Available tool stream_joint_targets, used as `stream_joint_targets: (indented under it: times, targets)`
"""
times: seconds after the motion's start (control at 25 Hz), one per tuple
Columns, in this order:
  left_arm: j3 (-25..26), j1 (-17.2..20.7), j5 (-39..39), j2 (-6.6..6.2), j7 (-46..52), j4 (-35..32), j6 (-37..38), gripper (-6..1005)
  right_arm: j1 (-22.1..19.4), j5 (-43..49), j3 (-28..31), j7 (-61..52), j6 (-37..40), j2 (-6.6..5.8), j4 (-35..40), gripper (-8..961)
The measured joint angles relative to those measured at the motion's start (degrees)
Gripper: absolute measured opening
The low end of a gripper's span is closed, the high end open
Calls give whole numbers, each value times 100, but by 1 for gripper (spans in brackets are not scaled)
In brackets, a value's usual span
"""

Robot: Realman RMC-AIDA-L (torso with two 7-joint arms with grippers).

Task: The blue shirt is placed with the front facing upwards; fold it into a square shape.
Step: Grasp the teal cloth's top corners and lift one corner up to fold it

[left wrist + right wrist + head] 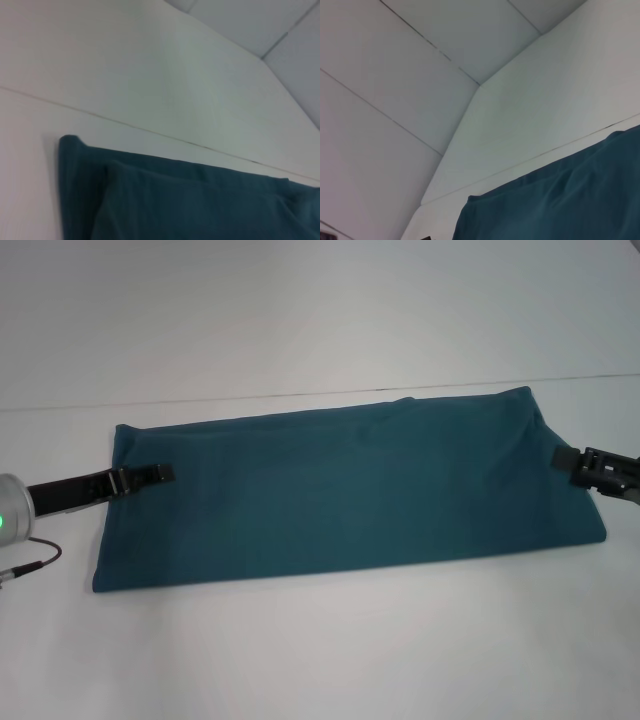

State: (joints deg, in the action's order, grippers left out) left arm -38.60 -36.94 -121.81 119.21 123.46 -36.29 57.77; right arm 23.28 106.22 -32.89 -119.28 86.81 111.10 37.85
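Shirt folded to a long band, a gripper at each end

The blue shirt (350,495) spans mid-frame; left gripper (160,474) and right gripper (562,457) are at its ends, clamping unclear. Lift both ends level, fold across evenly.

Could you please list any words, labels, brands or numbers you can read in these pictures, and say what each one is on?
None can be read.
The dark teal-blue cotton shirt, folded into a long band on the white table, shows only plain cloth: no lettering, no label.
The black left tool at one short end and the black right tool at the other carry no legible marking.
The green lamp on the left arm is a light, not text.
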Motion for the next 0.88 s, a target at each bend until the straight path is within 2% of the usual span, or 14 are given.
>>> stream_joint_targets:
  times: [0.28,0.4,0.72,0.88]
  targets:
    - [-42,-217,-423,-59,604,270,-312,667,9,-1,-32,1,-90,13,-19,947]
    - [-25,-302,-554,-96,804,424,-429,703,18,-2,-33,1,-95,15,-29,947]
    - [83,-303,-513,-50,834,483,-566,848,-2,-5,-21,1,-104,18,-88,946]
    - [83,-335,-513,-47,845,553,-649,845,7,-6,-13,19,-116,8,-162,946]
